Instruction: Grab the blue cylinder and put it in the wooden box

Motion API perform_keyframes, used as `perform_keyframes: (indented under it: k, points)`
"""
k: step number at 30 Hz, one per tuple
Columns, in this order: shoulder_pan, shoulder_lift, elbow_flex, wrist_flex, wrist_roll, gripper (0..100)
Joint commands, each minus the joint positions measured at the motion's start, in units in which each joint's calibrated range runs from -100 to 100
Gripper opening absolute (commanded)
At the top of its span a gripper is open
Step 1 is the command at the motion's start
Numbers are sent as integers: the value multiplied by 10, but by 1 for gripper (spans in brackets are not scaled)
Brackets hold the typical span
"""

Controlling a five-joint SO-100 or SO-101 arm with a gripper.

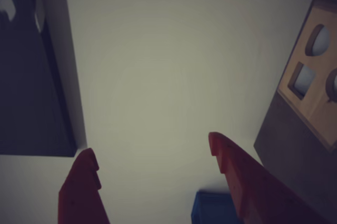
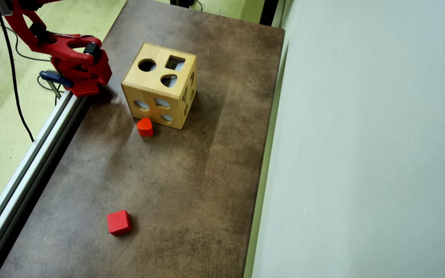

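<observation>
Red pincer (image 1: 152,155): two fingers entering the wrist view from the bottom edge, tips apart, so we log it as part open. Nothing sits between the tips.

Blue cylinder (image 1: 213,208): we do not take the blue patch at 6 o'clock in the wrist view, low beside the right-hand finger (image 1: 247,182), to be this piece; it is a square-cornered thing off the table. We cannot pick the cylinder out with certainty in the overhead view.

Wooden box (image 2: 160,85): on the brown table (image 2: 191,193), at 3 o'clock from the arm's base in the overhead view, close by.

Arm (image 2: 48,38): rises from its base at the table's edge and reaches out of view at the upper left.

We judge the grasp not yet secured.
</observation>
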Motion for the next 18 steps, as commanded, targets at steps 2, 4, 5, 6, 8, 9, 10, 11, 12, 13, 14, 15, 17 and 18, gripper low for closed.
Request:
perform_keyframes:
  k: [2,4,5,6,8,9,10,11,12,13,14,15,17,18]
  points:
    - [2,-32,5,7,0,33]
    - [2,-52,32,7,0,33]
    - [2,-63,52,7,0,33]
    - [2,-74,73,7,0,33]
    - [2,-95,103,7,0,33]
    - [2,-97,113,7,0,33]
    - [2,-97,118,7,0,33]
    - [2,-97,124,7,0,33]
    - [2,-97,129,7,-1,33]
    - [2,-97,136,7,-5,33]
    - [2,-97,146,7,-12,33]
    - [2,-97,157,7,-21,33]
    - [2,-97,180,7,-33,33]
    - [2,-97,191,7,-36,33]
